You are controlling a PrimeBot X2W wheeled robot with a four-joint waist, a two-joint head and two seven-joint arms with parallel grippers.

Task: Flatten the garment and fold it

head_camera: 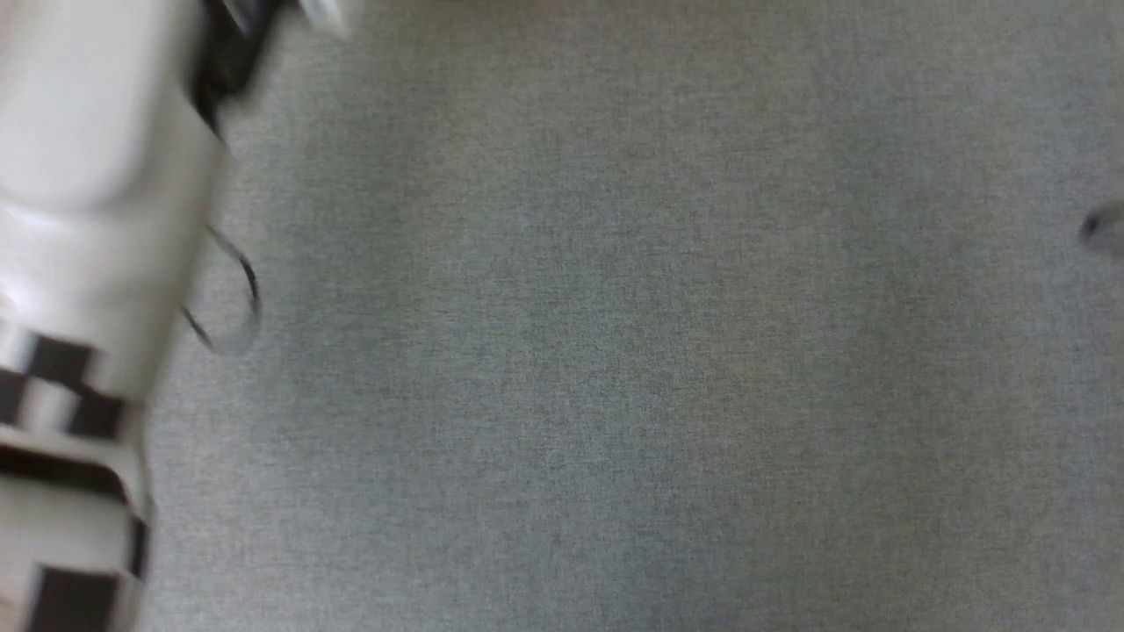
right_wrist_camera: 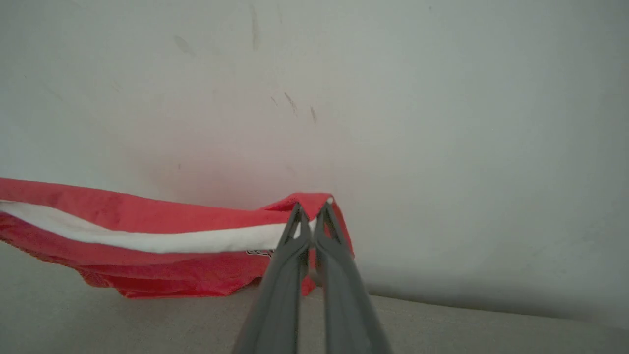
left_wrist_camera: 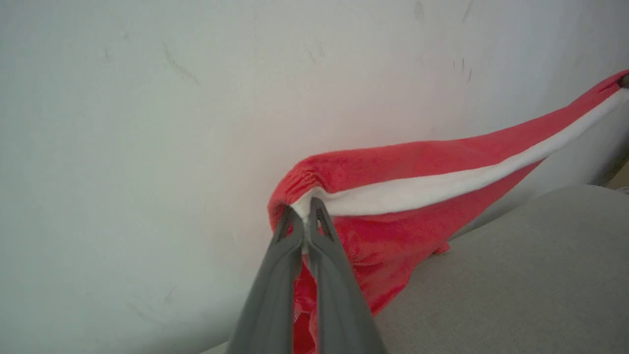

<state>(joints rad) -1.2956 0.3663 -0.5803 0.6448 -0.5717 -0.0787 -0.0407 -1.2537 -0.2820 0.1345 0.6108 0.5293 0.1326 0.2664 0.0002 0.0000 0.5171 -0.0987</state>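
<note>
1. Left claw (left_wrist_camera: pixel 305 209): lower centre of the left wrist view. Its fingers are pressed together, pinching the gathered waistband end of the garment (left_wrist_camera: pixel 417 162) at the white stripe (left_wrist_camera: pixel 442 189).
2. Right claw (right_wrist_camera: pixel 310 209): lower centre of the right wrist view. It is likewise clamped, on a red corner at the stripe's other end.
3. Garment: hangs stretched between the 2 claws. Its lower folds droop toward the grey fabric surface (left_wrist_camera: pixel 516 275); whether they touch it cannot be told.
4. Pale wall (left_wrist_camera: pixel 147 123): behind, in the upper frame.
5. Status, judged: the garment is lifted for spreading and not yet laid flat, with 0 folds made. Laying out, smoothing and folding all remain.
</note>
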